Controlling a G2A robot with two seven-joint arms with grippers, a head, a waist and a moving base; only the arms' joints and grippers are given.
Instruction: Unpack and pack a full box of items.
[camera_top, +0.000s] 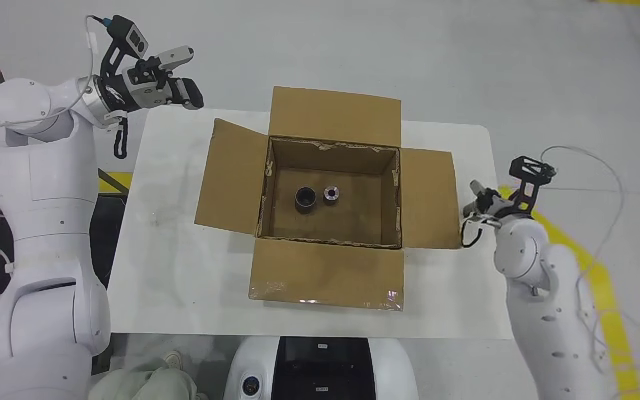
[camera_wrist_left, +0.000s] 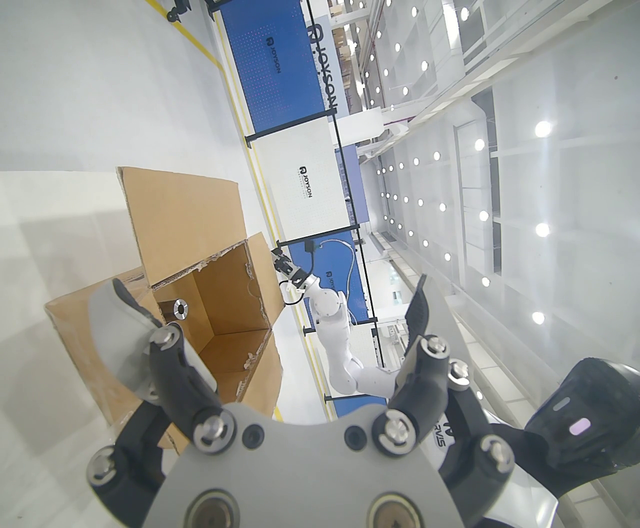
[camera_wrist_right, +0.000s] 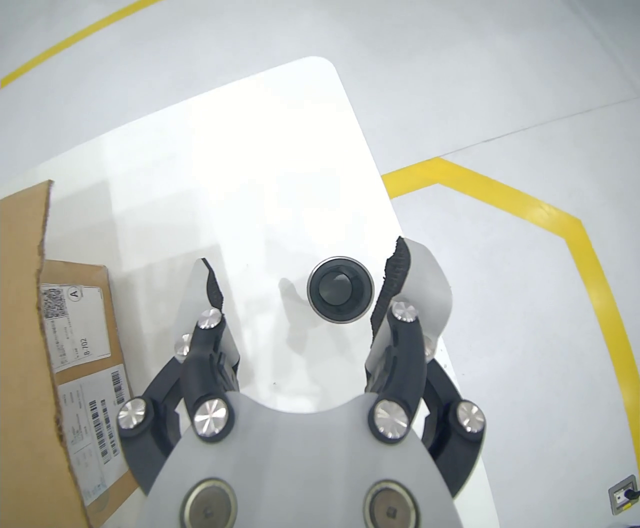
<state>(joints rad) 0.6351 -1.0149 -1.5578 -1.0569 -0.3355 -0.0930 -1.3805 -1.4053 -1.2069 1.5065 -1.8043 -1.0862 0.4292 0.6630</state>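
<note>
The box (camera_top: 330, 272) sits open in the middle of the white tabletop (camera_top: 170, 270), all four flaps folded out flat. The near flap lies closest to the robot. On the box floor a dark ring (camera_top: 304, 199) and a metal piece (camera_top: 330, 195) lie just beside each other, apart from the walls. They are too small to tell what they are. From the left wrist the near wall of the box hides most of the floor, and just the metal piece shows over the rim.

Level with them, past the box's right flap, the right claw (camera_wrist_right: 302, 265) hangs released over the tabletop's right edge. A black round part (camera_wrist_right: 341, 290) stands on the tabletop between its fingers, off centre and close against one pad. Whether that pad touches it cannot be told. The box flap there is cut off by the frame, and white labels show on the box's side wall below it.

Farthest off, the left claw (camera_wrist_left: 270, 285) is held up by the tabletop's far left corner, well apart from the box. Its jaws are spread wide and hold nothing.
</note>
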